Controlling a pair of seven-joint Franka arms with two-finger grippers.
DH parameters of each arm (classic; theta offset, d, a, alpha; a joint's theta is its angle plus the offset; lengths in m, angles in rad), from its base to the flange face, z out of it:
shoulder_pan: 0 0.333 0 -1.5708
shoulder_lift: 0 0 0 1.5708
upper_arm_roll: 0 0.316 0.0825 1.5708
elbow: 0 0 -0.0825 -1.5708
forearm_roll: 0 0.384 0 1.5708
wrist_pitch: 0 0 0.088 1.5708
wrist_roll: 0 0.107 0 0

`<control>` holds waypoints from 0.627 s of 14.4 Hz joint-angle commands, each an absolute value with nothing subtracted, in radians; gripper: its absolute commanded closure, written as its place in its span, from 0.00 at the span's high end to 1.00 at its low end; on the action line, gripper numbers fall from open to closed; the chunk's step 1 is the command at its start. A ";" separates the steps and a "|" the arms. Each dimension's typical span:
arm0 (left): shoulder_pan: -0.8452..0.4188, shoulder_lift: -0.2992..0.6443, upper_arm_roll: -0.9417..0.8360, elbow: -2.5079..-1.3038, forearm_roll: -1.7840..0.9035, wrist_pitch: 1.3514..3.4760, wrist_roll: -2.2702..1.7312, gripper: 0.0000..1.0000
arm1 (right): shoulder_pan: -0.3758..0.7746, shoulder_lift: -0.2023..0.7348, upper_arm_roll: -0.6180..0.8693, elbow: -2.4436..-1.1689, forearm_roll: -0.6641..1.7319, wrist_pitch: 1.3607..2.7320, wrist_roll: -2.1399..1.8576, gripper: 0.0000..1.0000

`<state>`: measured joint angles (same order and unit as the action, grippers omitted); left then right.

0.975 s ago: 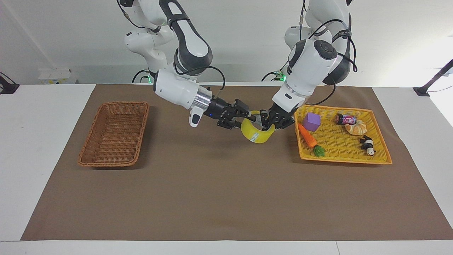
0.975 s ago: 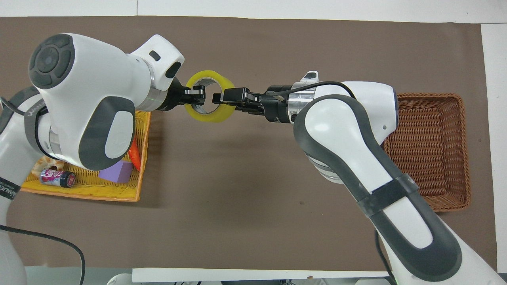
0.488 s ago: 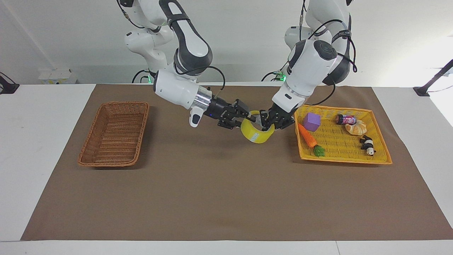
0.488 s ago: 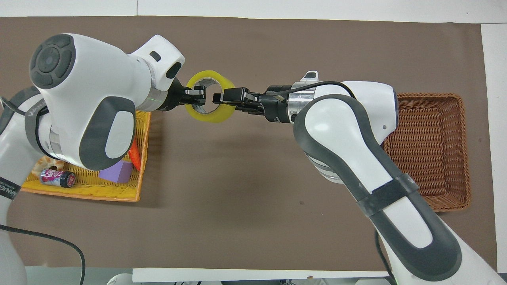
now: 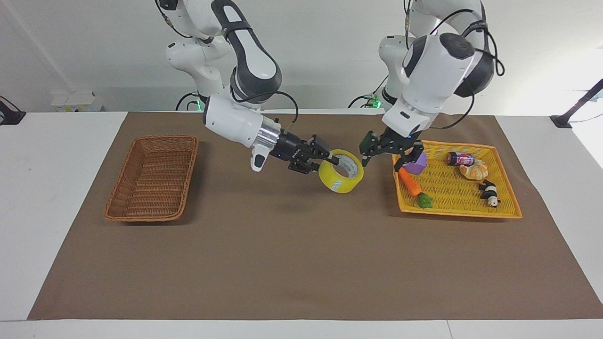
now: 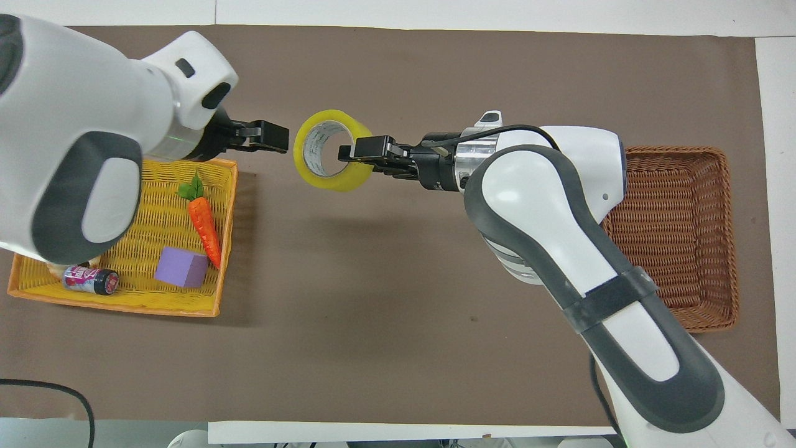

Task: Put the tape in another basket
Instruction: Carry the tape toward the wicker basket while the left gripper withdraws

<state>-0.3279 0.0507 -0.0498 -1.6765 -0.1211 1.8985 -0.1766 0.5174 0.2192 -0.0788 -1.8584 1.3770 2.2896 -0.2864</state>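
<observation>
The yellow tape roll (image 5: 337, 181) hangs above the brown mat, between the two baskets; it also shows in the overhead view (image 6: 328, 182). My right gripper (image 5: 334, 160) is shut on the roll's wall, one finger inside the pale core, and it shows in the overhead view (image 6: 352, 151) too. My left gripper (image 5: 389, 157) is open and empty, clear of the roll, over the edge of the yellow tray; it also shows in the overhead view (image 6: 281, 137). The dark brown wicker basket (image 5: 141, 188) sits at the right arm's end of the table, empty (image 6: 671, 236).
The yellow-orange tray (image 5: 457, 214) at the left arm's end holds a carrot (image 5: 409, 181), a purple cube (image 5: 417, 163), a small can (image 5: 459, 158), a pastry (image 5: 475, 170) and a panda toy (image 5: 490, 193). The brown mat (image 5: 282, 254) covers the table.
My left gripper has let go of the tape, opened and drawn back up over the tray's edge. The roll now hangs from my right gripper alone and has tilted slightly.
</observation>
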 commanded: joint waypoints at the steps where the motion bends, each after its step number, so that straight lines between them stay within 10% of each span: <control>1: -0.188 0.021 -0.051 -1.623 -0.062 1.809 -0.094 1.00 | 0.378 0.200 -0.077 -1.859 1.381 2.128 -0.345 0.00; 9: 0.037 -0.001 -0.052 -1.633 0.184 1.795 0.086 1.00 | -0.173 0.150 -0.080 -1.924 0.998 1.561 -0.540 0.00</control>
